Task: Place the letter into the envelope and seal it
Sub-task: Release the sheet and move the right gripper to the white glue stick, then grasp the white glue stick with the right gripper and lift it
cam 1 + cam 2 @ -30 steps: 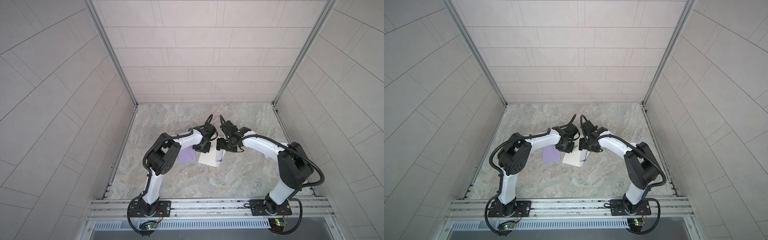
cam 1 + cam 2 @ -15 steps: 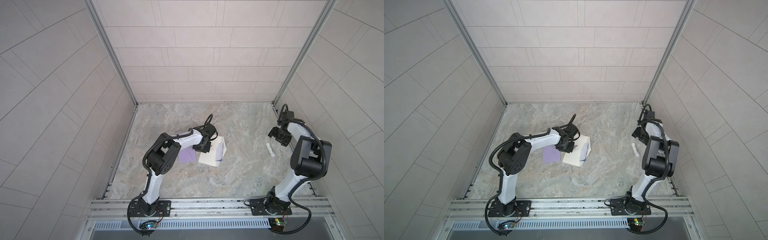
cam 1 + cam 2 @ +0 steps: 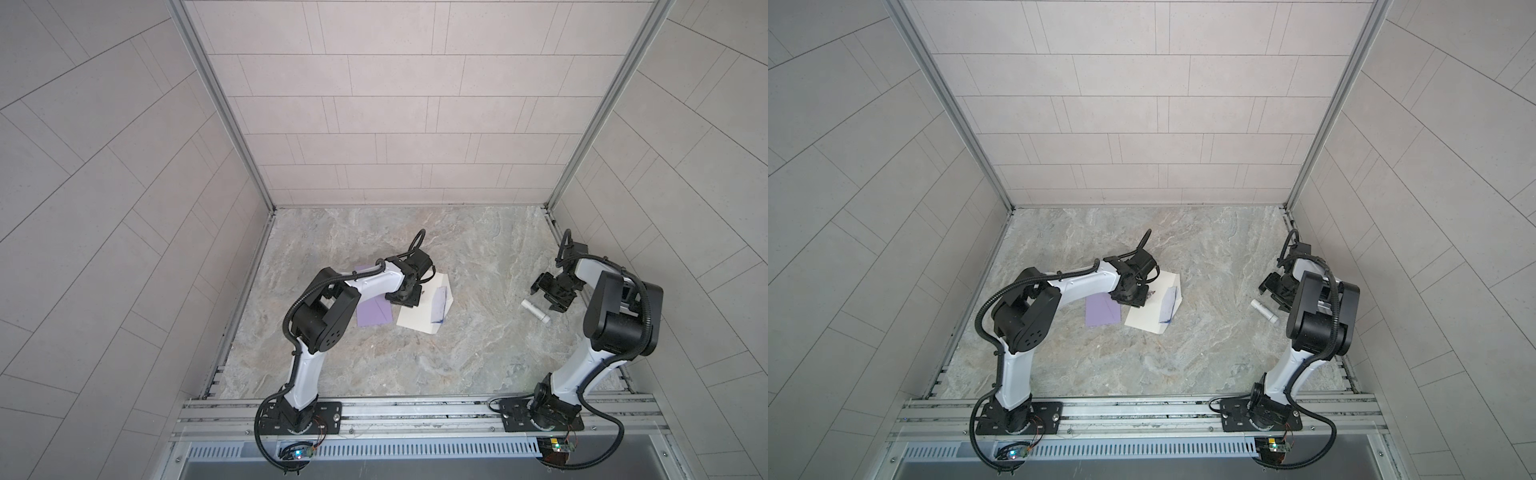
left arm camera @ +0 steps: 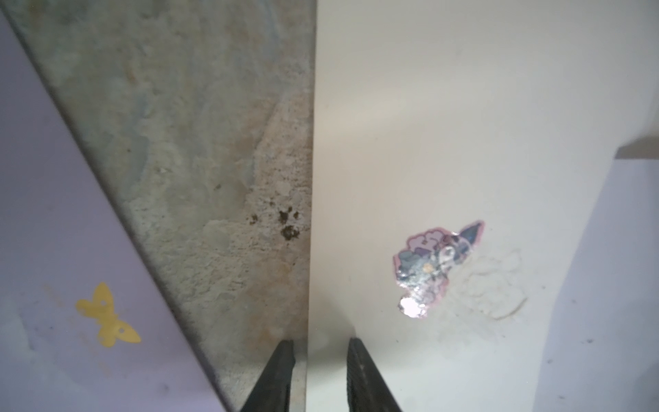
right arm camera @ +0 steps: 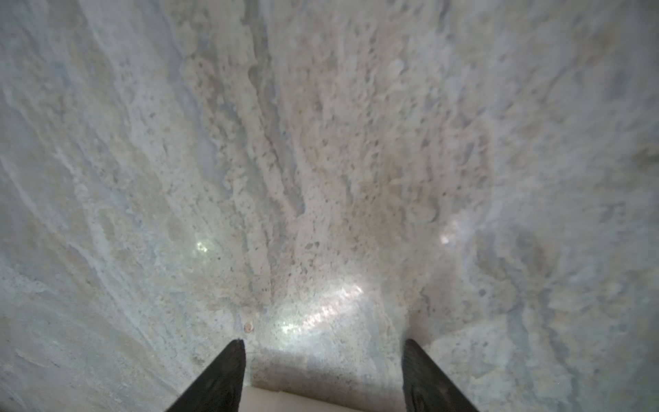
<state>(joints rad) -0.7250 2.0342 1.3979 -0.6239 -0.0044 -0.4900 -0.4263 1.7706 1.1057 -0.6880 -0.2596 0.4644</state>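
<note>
A white envelope lies flat mid-table, its flap raised and showing a lavender inside. Just left of it lies the purple letter, which carries a yellow butterfly. My left gripper points down at the envelope's left edge. Its jaws stand narrowly open, one finger over the table and one over the paper, pinching nothing. My right gripper hangs open at the far right beside a white glue stick.
A shiny sticker is stuck on the envelope's face. A cream-white edge shows low between the right fingers. Tiled walls close in the marble table on three sides, and a metal rail runs along the front.
My right arm has swung from the envelope in the middle to the far right and now sits beside the glue stick. The left gripper has stayed at the envelope's edge.
</note>
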